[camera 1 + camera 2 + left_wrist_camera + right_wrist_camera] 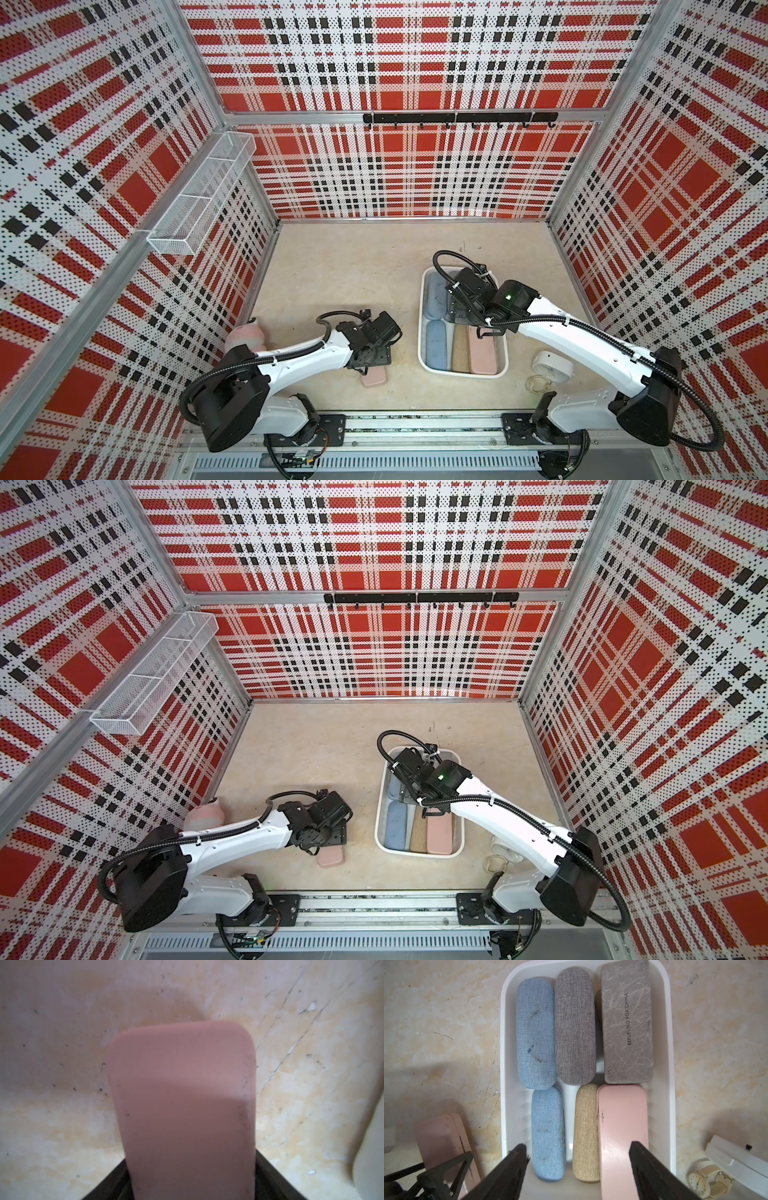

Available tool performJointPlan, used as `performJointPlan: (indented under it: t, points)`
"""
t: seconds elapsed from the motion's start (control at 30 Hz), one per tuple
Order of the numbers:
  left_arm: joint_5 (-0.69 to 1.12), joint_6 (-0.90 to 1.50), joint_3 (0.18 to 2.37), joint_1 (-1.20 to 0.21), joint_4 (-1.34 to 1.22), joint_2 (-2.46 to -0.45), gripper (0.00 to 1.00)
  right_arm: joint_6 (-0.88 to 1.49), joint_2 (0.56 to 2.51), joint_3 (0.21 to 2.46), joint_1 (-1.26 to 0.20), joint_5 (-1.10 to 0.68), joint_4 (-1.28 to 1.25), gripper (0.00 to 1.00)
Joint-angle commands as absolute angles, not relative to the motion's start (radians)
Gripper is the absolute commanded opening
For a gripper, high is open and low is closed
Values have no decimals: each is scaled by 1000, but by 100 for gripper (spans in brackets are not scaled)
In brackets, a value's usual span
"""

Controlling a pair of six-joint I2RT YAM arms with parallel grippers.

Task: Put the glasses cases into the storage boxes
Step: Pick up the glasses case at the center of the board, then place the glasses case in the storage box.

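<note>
Top views, tray: in both top views we see the white tray [421,332] [378,812] standing on the desk [332,282], with cases lying inside it in two rows
Top views, right claw: the right claw [455,309] hangs over the tray's far half, and from here we cannot tell how its jaws stand
Top views, left claw: the left claw [371,365] is down at the desk, on the left arm's side of the tray, over the loose pink case [375,379], whose near end pokes out from under it
Top views, other things: a pink plush toy [245,334] lies well apart from the tray, beyond the left arm; a white round device [552,365] sits near the tray's other long side
Left wrist, loose pink case: it lies flat on the desk and fills the space between the two black fingers [270,1174]
Left wrist, left claw: we read it as closing on the loose pink case, one finger at each long edge
Right wrist, tray's far row: far blue case [536,1032], grey fabric case [575,1026] and grey flat case [627,1026] printed "REFUELING FOR CHINA", side by side
Right wrist, tray's near row: near blue case [548,1132], then bare tray floor, then tan case [586,1132] touching the pink flat case [623,1126]
Right wrist, right claw: jaws apart above the near row, one finger beside the near blue case, one over the pink flat case
Right wrist, outside the tray: the loose pink case lies just beside the wall on the blue side; a cream wristwatch [699,1180] lies with the white round device on the opposite side
</note>
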State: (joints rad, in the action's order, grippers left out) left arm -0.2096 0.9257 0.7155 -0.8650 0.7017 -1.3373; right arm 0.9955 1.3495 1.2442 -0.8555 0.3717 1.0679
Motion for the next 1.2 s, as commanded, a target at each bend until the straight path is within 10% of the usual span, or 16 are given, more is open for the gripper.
performJointPlan:
  t: [0.0, 1.17]
  points:
    - [-246, 908, 762, -871, 735, -1312, 76, 1019, 1321, 1238, -862, 407, 1084, 81]
    - [-2, 764, 1332, -1081, 720, -1709, 75, 1131, 1081, 1122, -746, 429, 1089, 81]
